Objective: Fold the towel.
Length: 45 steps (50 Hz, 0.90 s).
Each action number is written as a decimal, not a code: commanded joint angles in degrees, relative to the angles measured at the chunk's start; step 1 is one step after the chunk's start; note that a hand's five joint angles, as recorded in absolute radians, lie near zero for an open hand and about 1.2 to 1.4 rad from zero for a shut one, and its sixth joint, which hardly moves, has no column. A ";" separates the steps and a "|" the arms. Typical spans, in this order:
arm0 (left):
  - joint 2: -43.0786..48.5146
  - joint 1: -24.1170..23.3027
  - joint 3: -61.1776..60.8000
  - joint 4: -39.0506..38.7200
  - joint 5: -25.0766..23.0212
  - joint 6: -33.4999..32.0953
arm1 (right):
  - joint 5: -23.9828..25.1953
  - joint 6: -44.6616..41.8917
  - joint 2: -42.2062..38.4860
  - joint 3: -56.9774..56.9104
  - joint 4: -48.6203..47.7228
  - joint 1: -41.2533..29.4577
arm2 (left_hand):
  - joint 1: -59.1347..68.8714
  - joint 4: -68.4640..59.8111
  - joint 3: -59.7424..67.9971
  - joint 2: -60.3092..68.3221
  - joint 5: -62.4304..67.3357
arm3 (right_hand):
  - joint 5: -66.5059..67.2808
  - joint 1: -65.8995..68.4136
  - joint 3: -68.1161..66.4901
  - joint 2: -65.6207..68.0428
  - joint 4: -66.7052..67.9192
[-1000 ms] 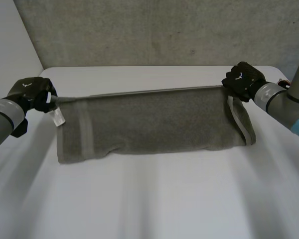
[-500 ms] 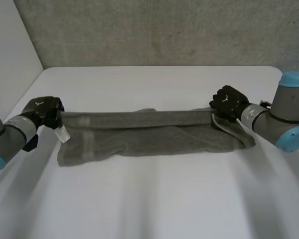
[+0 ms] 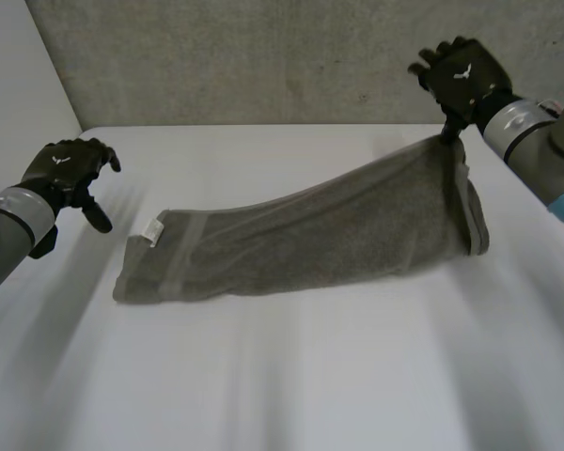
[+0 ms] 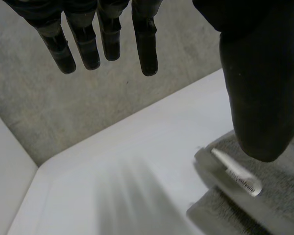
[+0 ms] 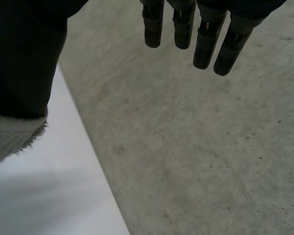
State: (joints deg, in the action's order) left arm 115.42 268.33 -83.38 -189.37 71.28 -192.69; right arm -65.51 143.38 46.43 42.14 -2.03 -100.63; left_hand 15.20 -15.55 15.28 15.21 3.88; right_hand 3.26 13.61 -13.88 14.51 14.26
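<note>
Robot lab bench, plain and bare.
A white table backs onto a rough grey concrete wall that rises just beyond the left hand and right hand; a white panel stands beside the left hand, and grey-jointed arms flank the table.

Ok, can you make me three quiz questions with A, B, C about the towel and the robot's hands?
1. Where is the towel's white tag? A) at the raised end B) at the end lying on the table C) in the middle
2. What colour is the towel? A) grey B) red C) yellow
3. How is the left hand? A) curled round the towel B) pressing the towel flat C) fingers straight, holding nothing

Answers: 1 B, the tag sits at the low end, nearest the left hand. 2 A, the cloth looks grey. 3 C, its wrist view shows straight fingers apart from the towel.
</note>
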 commanded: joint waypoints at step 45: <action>-0.90 -5.01 -12.86 -2.93 0.08 -1.11 | -0.50 10.16 -0.02 6.73 22.68 -0.09 | -0.95 1.30 -1.02 -0.96 0.37 | 9.10 8.75 -8.48 7.85 8.10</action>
State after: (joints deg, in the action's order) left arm 114.83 262.91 -94.07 -192.26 71.28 -193.37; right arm -67.48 154.73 42.23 39.71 16.73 -100.59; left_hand 15.20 -15.55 15.28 15.21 3.92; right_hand 11.77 22.75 -22.23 22.45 22.17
